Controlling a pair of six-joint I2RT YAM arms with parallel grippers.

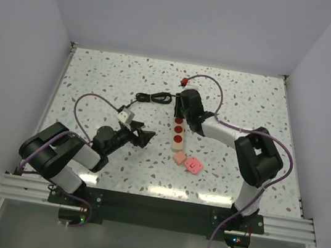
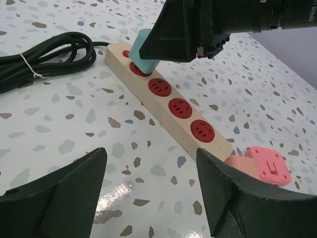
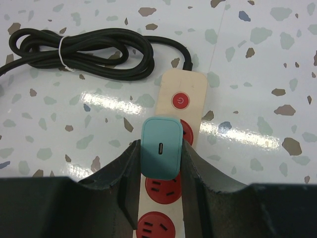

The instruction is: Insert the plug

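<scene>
Two grippers are seen over the speckled table. On the left, the left gripper is held with its jaws spread wide and nothing between them; in its wrist view only bare table is framed by the dark fingers. A coiled black cord, bound by a white tie, is laid at 11 o'clock from the power strip and is joined to the strip's far end. The cream strip is set running from 12 to 6 o'clock, with a red button and a row of red sockets.

The teal plug is clamped by its sides in the right gripper and is placed at the first socket beside the button, slightly tilted in the left wrist view. Whether its pins are seated cannot be told.

Two small blocks, a peach block and a pink block, are found touching each other at 4 o'clock from the strip's near end.
</scene>
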